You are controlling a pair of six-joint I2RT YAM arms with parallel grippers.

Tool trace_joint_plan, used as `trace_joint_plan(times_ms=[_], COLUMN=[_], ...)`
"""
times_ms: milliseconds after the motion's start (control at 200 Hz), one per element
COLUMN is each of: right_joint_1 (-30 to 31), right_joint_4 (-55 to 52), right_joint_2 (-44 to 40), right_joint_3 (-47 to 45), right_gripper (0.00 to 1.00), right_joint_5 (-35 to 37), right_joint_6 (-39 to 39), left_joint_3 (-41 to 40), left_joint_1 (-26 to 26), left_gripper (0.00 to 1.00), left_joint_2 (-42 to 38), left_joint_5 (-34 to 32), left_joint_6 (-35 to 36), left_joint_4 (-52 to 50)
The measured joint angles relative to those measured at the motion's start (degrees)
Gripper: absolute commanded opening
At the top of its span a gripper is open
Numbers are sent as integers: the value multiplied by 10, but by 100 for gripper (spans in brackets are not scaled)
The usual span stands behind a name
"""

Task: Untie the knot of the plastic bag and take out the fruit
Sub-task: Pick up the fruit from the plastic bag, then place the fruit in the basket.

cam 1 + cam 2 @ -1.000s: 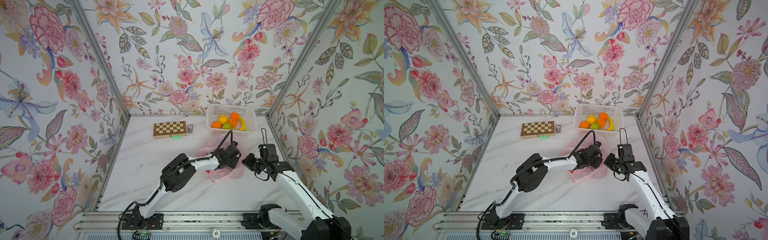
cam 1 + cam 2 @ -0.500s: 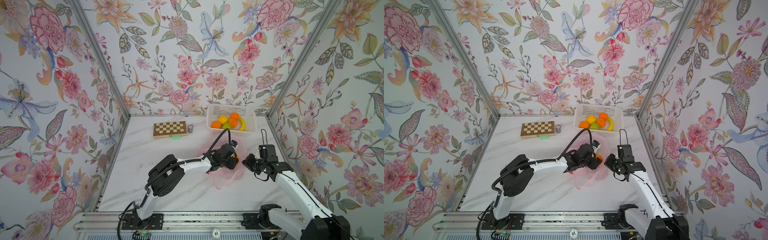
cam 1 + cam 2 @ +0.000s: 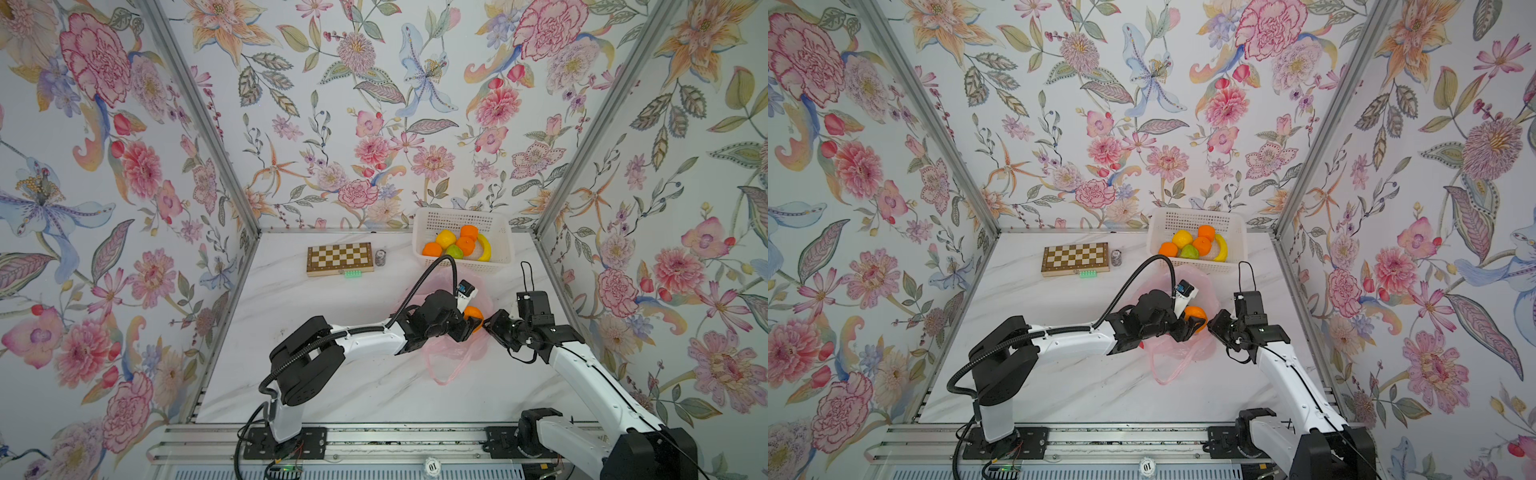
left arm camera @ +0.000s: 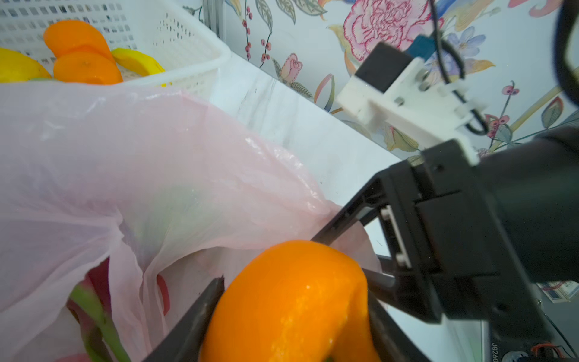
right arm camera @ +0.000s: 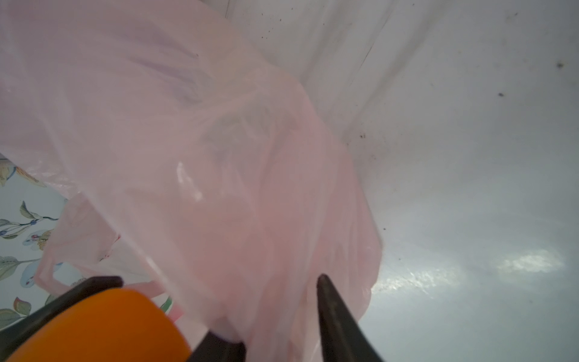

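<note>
Orange out in the open now! Clamped between the left gripper's (image 3: 468,323) jaws, that orange (image 4: 291,307), and hoisted clear of the bag (image 3: 453,353) after sitting buried in pink film a second ago. Over at the right gripper (image 5: 269,308), jaws apart, having just let go of the bag's edge. Loose film draped between its fingers (image 5: 332,313), not pinched. Almost nose to nose with the left hand, too.

No tied knot anywhere in sight, only a slack handle loop (image 3: 444,376) trailing back from both hands across the table (image 3: 332,374). Means an open mouth and unloading under way.

More to fetch, though: dragon fruit (image 4: 94,301) and a green shape (image 4: 175,203) inside the bag, just beside the left fingers (image 4: 200,313). Beyond the left hand, well apart, the basket (image 3: 500,237), already holding oranges, a yellow fruit, a green one and a banana. Probably the next stop for this catch.
</note>
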Motion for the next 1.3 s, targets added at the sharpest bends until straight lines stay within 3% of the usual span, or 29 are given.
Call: trace_joint_plan(times_ms=[160,495,625,796,1026,1146,1301], right_joint_1=[-5,-20,-24,-24,-24,-23,-22], right_joint_4=[-52,-125,-125,-83,-30,11,36], right_joint_2=[-43,-136,-141,-142,-140,-138,-132], right_joint_3=[31,181,225,237,235,221,217], right_gripper=[65,86,96,99,95,83,56], right_joint_5=[10,23,-37,-170,-279,-321,-341], right_joint_6=[5,5,-4,5,29,50,67], left_joint_3=[-20,-25,-25,-14,30,42,52], left_joint_1=[0,0,0,0,0,0,0], left_gripper=[44,45,45,45,46,47,52], left_joint_2=[-38,-99,-117,-133,-146,-151,-151], left_joint_5=[-1,0,1,18,51,67,86], left_joint_6=[42,126,147,170,184,184,183], left_joint_4=[24,42,43,36,33,40,43])
